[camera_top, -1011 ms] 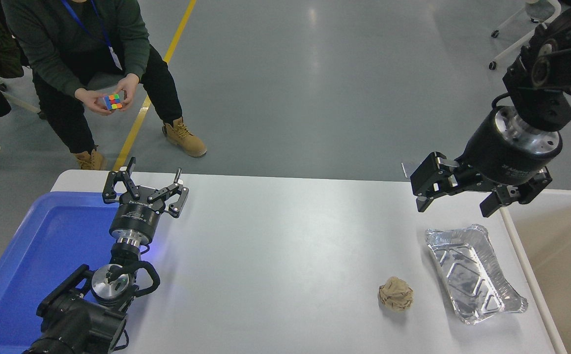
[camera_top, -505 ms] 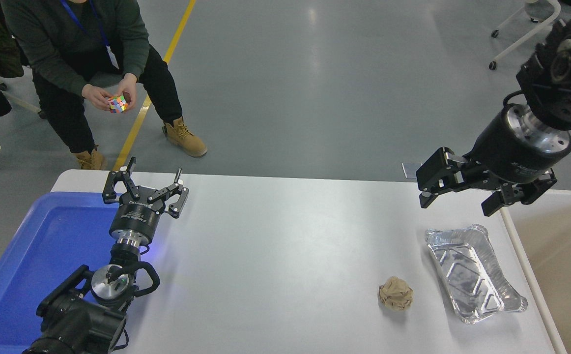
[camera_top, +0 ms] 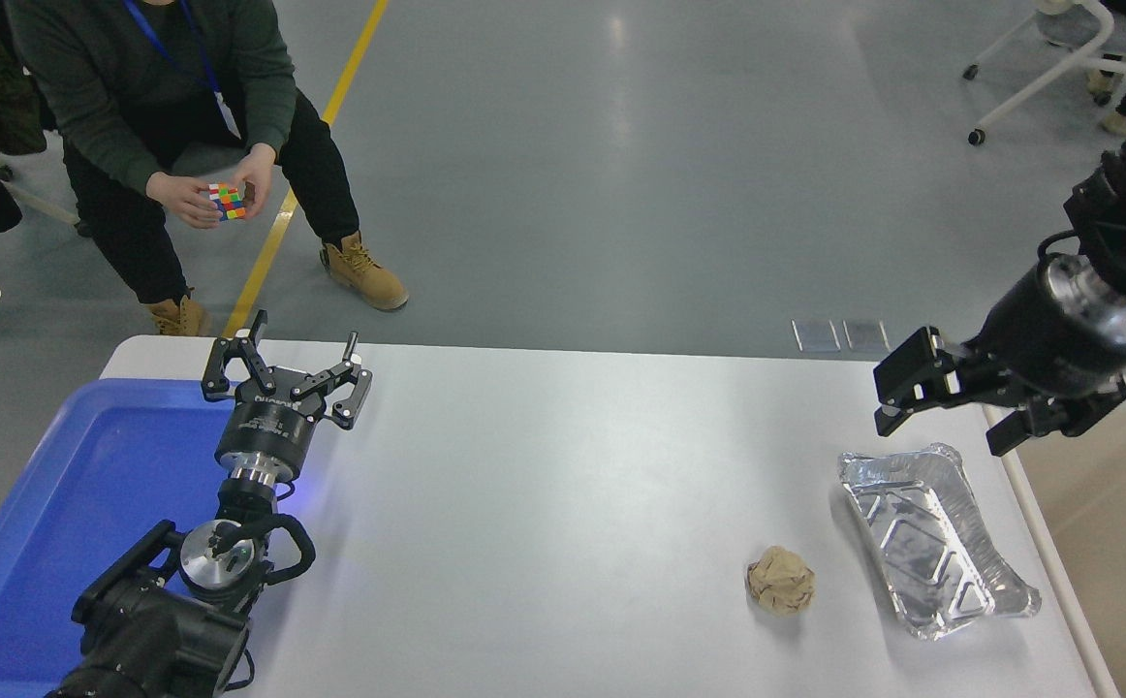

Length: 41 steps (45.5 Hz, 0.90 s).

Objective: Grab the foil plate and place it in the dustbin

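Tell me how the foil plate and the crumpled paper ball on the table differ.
The foil plate is shiny silver; the paper ball is dull brown. The plate is a long, shallow, open tray; the ball is a compact wad and clearly smaller. Both rest on the white table, apart from each other, neither held.

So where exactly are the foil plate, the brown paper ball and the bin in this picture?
foil plate (camera_top: 931, 538): head view, on its embossed base.
brown paper ball (camera_top: 780, 580): head view, on the middle of the crumpled ball.
dustbin (camera_top: 1033, 523): head view, on its pale rim beside the table's right edge.
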Tool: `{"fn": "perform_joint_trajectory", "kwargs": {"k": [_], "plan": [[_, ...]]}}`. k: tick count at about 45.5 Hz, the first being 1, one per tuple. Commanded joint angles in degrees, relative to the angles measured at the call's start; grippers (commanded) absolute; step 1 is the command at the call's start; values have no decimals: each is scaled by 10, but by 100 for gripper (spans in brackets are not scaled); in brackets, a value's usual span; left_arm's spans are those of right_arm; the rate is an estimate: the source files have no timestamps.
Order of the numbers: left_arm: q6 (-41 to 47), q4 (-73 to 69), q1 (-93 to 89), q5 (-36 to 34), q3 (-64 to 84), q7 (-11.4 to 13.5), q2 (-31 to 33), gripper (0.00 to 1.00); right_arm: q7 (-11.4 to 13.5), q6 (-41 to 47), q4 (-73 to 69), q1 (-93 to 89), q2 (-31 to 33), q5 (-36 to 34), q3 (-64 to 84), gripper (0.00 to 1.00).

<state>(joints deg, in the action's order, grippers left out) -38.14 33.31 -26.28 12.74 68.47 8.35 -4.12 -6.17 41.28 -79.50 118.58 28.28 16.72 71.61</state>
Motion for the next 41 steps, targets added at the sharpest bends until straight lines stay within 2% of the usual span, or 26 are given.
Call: {"fn": "perform_joint_trajectory", "kwargs": {"k": [1,8,14,23,30,41], "plan": [[0,0,0,0,0,0,0,99,1,-9,100,-156,56,108,-108,100],[0,0,0,0,0,0,1,99,0,-12,201,-282,61,219,-200,100],[0,0,0,0,0,0,0,99,0,-22,268,-366,64,262,-258,100],[0,0,0,0,0,0,1,99,-1,-73,309,-436,56,285,-290,100],[0,0,0,0,0,0,0,99,-10,-116,331,-475,41,291,-299,100],[0,0,0,0,0,0,1,99,-18,-212,380,-534,30,314,-299,100]]}}
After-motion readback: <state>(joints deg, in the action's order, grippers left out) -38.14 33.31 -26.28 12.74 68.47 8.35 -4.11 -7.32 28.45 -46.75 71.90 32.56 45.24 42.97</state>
